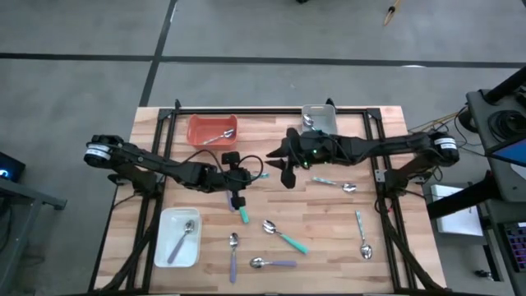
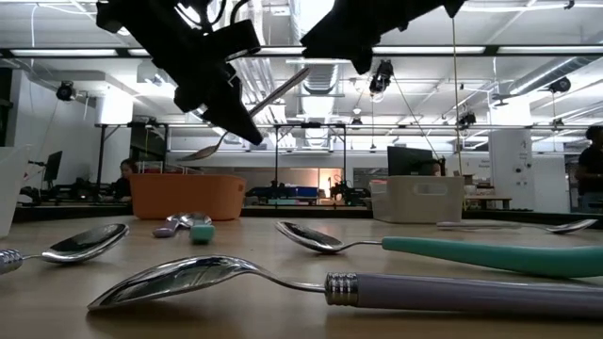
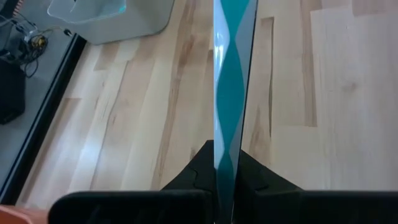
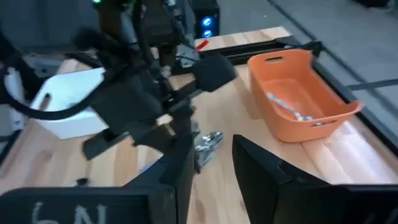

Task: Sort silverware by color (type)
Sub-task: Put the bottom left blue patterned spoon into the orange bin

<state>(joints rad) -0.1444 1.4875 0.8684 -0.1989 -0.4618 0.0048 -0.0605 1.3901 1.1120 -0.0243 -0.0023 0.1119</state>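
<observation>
My left gripper [image 1: 237,196] hangs over the middle of the table, shut on a teal-handled spoon [image 2: 247,111]. The spoon's bowl [image 2: 201,151] is its low end and the handle [image 3: 231,74] rises from it. My right gripper [image 1: 286,168] hovers to its right, open, with nothing between its fingers [image 4: 186,168]. More silverware lies on the wood: a teal spoon [image 1: 284,235], two purple ones [image 1: 233,253] [image 1: 273,263] and two pale ones [image 1: 362,234] [image 1: 337,184]. A purple handle [image 1: 228,200] and a teal handle end [image 1: 243,215] lie under my left gripper. My left gripper pinches the spoon's teal handle [image 3: 225,152] between its two fingers. The fingers slant down from the table's left side and lie across the spoon. The spoon is lifted clear of the table and tilted, bowl low and handle end [image 2: 300,75] high.
An orange tray [image 1: 197,131] at the far left holds one spoon. A grey tray [image 1: 329,123] at the far middle holds another. A white tray [image 1: 168,247] at the near left holds a third. A black frame [image 1: 246,111] edges the table.
</observation>
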